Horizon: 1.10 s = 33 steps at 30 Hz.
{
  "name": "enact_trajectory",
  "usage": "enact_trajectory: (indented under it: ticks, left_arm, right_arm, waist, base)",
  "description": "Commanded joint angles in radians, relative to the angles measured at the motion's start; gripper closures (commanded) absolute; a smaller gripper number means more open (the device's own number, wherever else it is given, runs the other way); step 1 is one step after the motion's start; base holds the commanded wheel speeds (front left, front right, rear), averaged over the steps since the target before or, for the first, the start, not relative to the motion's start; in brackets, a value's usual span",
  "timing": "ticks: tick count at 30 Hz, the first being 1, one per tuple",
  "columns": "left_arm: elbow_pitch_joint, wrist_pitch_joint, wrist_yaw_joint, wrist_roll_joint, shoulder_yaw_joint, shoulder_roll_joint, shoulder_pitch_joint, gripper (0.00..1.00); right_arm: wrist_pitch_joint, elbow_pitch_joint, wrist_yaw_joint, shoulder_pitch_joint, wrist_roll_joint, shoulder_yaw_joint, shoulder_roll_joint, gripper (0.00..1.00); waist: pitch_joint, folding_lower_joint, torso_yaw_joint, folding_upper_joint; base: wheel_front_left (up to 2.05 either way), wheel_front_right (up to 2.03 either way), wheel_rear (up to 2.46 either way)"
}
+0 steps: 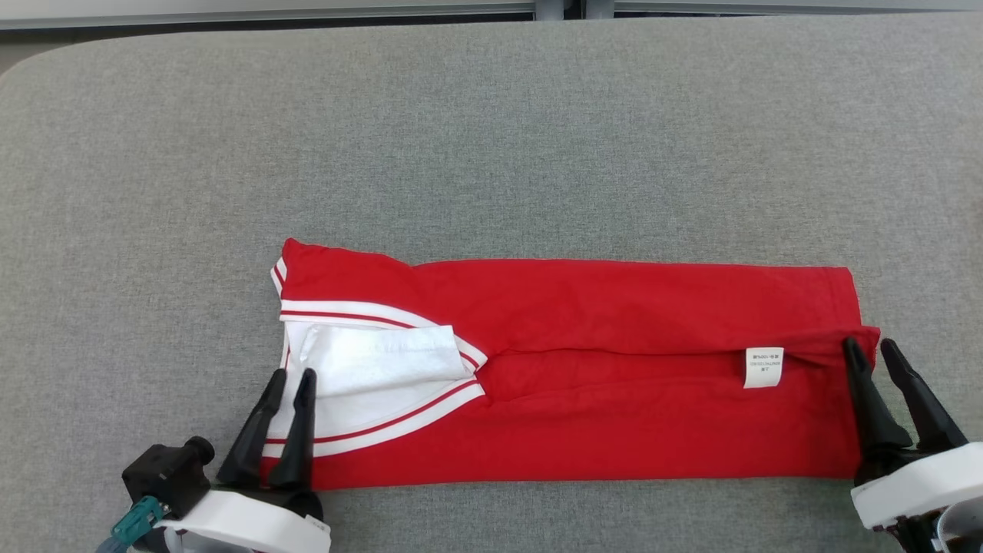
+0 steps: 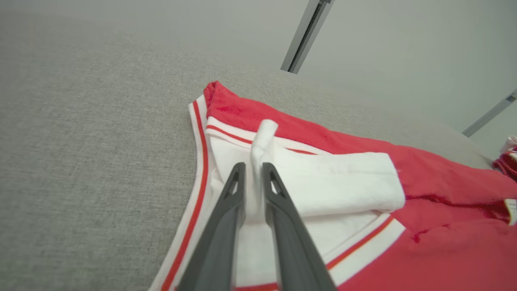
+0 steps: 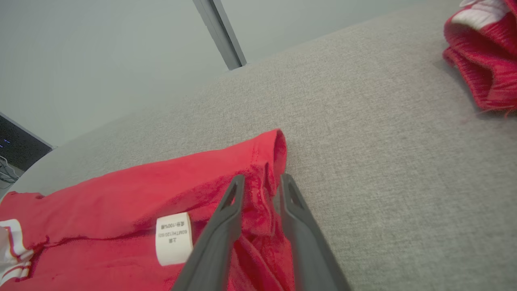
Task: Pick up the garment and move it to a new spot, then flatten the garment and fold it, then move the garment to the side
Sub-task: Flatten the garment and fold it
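Observation:
The red garment [image 1: 614, 322] with a white striped collar [image 1: 376, 361] lies folded into a long band near the front of the grey table [image 1: 491, 138]. My left gripper [image 1: 292, 374] is at the collar end, jaws slightly apart. In the left wrist view a pinched white ridge of fabric [image 2: 262, 137] stands between the fingers of the left gripper [image 2: 253, 165]. My right gripper [image 1: 868, 343] is at the hem end, open. The right wrist view has red hem fabric [image 3: 262, 202] lying loose between the right gripper [image 3: 261, 176] jaws. A white label [image 3: 173, 237] sits beside them.
Another red and white garment [image 3: 484, 60] lies bunched on the table far to the right; its edge also shows in the left wrist view [image 2: 507, 163]. Bare grey cloth stretches behind the garment to the table's far edge, with a pale wall and metal rails [image 2: 303, 36] beyond.

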Motion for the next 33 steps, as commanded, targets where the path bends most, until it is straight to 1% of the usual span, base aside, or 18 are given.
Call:
enact_trajectory:
  ticks: [1,3,5,9,13,16,20,27,33]
  left_arm:
    - [0.010,-0.002,0.008,0.000,0.005,0.006,0.006,0.00]
    - [0.019,-0.015,0.028,0.005,0.018,-0.001,0.007,0.00]
    - [0.010,-0.030,0.046,0.018,0.027,-0.009,0.007,0.00]
    - [-0.037,-0.053,0.091,0.080,0.049,-0.010,-0.006,0.00]
    - [-0.087,-0.059,0.125,0.135,0.067,-0.014,-0.017,0.00]
    - [-0.108,-0.060,0.136,0.162,0.064,-0.019,-0.016,0.00]
    - [-0.099,-0.059,0.146,0.196,0.053,-0.007,-0.002,0.00]
    - [-0.059,-0.051,0.165,0.221,0.047,0.015,0.031,0.00]
    - [-0.056,-0.044,0.166,0.215,0.046,0.024,0.043,0.00]
  right_arm:
    - [-0.012,-0.009,0.000,0.011,-0.028,0.002,-0.011,0.00]
    - [-0.039,-0.033,0.000,0.035,-0.077,0.003,-0.010,0.00]
    - [-0.066,-0.065,0.000,0.054,-0.121,-0.005,0.004,0.00]
    - [-0.116,-0.138,0.000,0.069,-0.212,-0.029,0.030,0.00]
    - [-0.127,-0.200,0.000,0.055,-0.292,-0.039,0.051,0.00]
    - [-0.111,-0.224,0.000,0.060,-0.337,-0.044,0.065,0.00]
    - [-0.079,-0.234,0.000,0.095,-0.368,-0.036,0.081,0.00]
    - [-0.051,-0.239,0.000,0.149,-0.389,-0.010,0.088,0.00]
    - [-0.046,-0.247,0.000,0.165,-0.388,-0.006,0.095,0.00]
  waist:
    - [-0.005,0.0000,-0.001,0.0000]
    - [-0.013,0.0000,-0.004,0.0000]
    - [-0.021,0.0000,-0.007,0.0000]
    - [-0.041,0.0000,-0.014,0.0000]
    - [-0.069,0.0000,-0.023,0.0000]
    - [-0.106,0.0000,-0.023,0.0000]
    - [-0.152,0.0000,-0.021,0.0000]
    - [-0.214,0.0000,-0.027,0.0000]
    - [-0.226,0.0000,-0.030,0.0000]
  base:
    - [0.00,0.00,0.00]
    - [0.00,0.00,0.00]
    - [0.00,0.00,0.00]
    - [0.00,0.00,0.00]
    - [0.00,0.00,0.00]
    - [0.00,0.00,0.00]
    - [0.00,0.00,0.00]
    - [0.00,0.00,0.00]
    - [0.00,0.00,0.00]
